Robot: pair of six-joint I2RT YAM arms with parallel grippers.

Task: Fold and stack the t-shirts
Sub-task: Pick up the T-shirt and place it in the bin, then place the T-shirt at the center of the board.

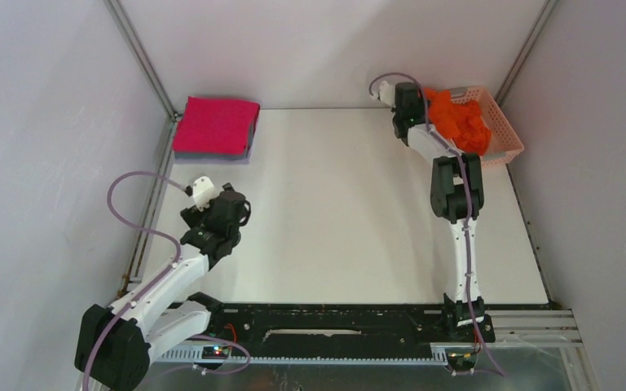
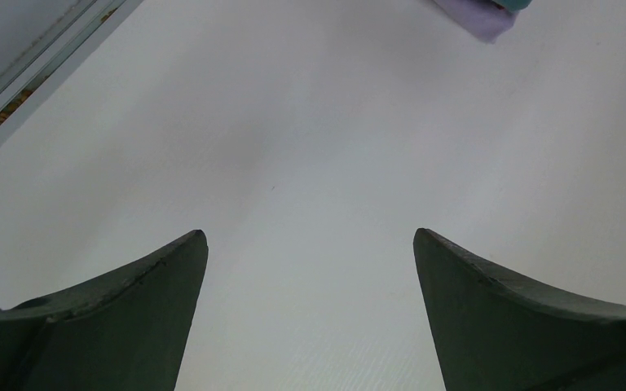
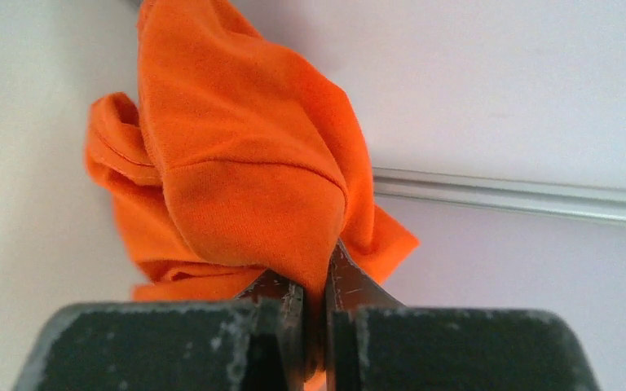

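Right gripper [image 3: 316, 281]: fingers pinched together on a fold of the orange tee [image 3: 244, 163]. In the right wrist view the cloth balloons straight out past the fingertips toward the upper left of the frame, as a crumpled wad with no usable long axis yet.

In the top view the tee sits at the upper right, over or in the pink basket [image 1: 507, 140]. Can't tell whether the tail is clear of the rim. No other cloth visible in the basket.

Key relation: bare table [image 1: 334, 204] lies down and left of the basket in frame, so my read is the next pull goes that way, high enough that the trailing cloth doesn't snag the lattice.

Left gripper [image 2: 310, 235]: fingers wide apart, holding nothing, hovering over bare table at centre left of the top view. It is well apart from the tee, so the right arm is the only one in reach.

Stack: folded magenta tee [image 1: 216, 124] at the upper left corner of the table, on top of a grey one [image 1: 236, 156], with edges roughly aligned. A corner of that pile shows at the top right of the left wrist view.
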